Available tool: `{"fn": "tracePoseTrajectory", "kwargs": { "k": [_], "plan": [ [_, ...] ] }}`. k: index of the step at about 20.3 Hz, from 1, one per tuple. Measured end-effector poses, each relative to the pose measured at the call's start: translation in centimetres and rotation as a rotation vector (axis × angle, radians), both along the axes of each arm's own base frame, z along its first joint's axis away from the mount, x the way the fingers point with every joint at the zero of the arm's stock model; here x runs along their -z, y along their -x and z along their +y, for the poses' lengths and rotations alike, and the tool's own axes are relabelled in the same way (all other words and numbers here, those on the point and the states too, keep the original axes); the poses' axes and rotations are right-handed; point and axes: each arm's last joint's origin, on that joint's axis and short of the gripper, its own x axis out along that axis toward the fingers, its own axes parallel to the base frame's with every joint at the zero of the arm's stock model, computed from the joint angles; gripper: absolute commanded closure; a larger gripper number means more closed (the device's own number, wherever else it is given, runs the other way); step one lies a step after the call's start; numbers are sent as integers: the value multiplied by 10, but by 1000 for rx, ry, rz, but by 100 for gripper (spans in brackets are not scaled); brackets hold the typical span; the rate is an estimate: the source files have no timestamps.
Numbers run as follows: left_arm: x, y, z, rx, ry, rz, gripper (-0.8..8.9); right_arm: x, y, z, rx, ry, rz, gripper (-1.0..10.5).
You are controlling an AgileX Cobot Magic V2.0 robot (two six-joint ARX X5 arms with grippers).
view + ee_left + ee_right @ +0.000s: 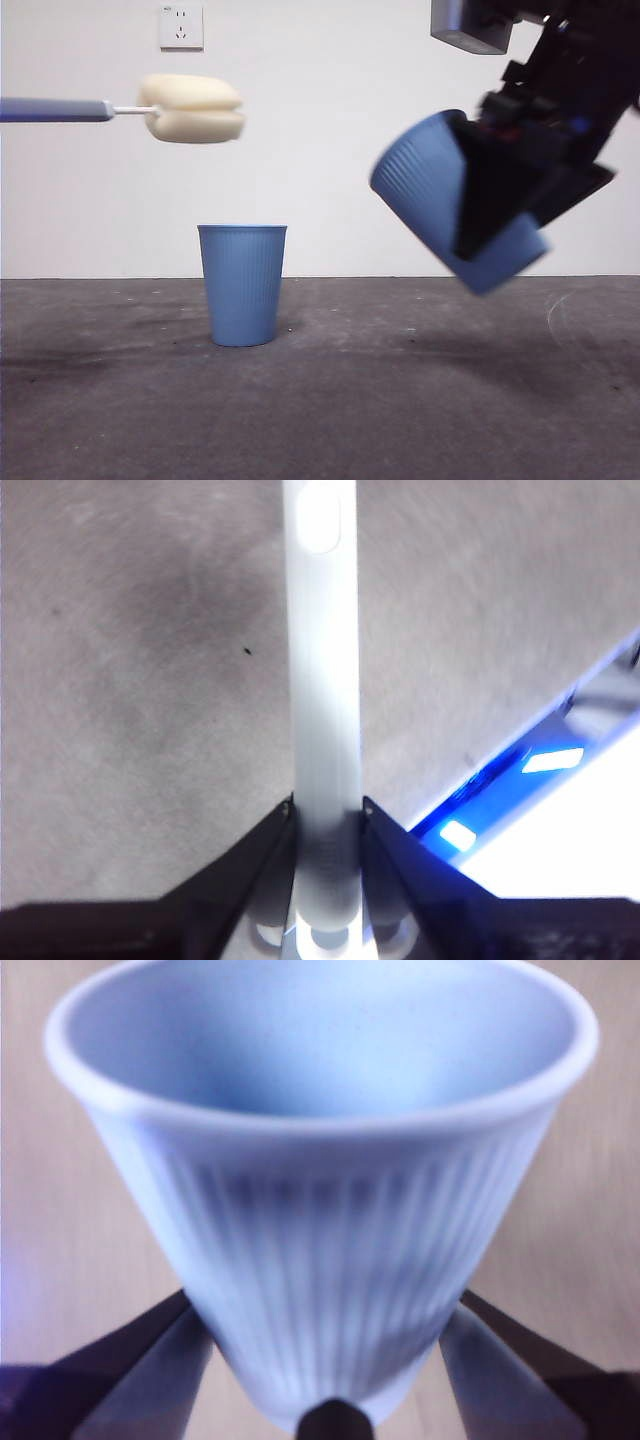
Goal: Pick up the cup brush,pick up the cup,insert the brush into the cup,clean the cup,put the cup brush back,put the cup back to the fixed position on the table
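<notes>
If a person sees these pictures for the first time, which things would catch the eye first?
Probably the tall ribbed blue plastic cup held tilted in the air at the right by the right gripper, its mouth turned toward the left. Opposite, the cup brush's bulbous cream-yellow sponge head hangs level in the air, its handle in the left gripper. A second identical blue cup stands upright on the dark grey table.

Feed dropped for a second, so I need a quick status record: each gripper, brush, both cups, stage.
left gripper: shut on the cup brush, held level in the air, sponge head pointing toward the held cup
right gripper: shut on the held cup, raised and tilted, mouth toward the brush
second cup: upright on the table
stage: brush and cup apart, brush not yet inserted
</notes>
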Motion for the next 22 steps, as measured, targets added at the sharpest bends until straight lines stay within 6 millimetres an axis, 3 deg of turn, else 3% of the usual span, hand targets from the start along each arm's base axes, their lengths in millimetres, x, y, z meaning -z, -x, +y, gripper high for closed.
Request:
{"fn": "tracePoseTrajectory", "kwargs": {
  "k": [9,16,22],
  "plan": [
    [16,7,-50,389,-206,37,822,-11,36,12,-171,415,24,959],
    [32,4,-85,526,-261,35,822,-9,55,26,-298,608,-52,960],
    [36,6,-95,574,-274,44,822,2,57,37,-362,721,-72,960]
  ]
}}
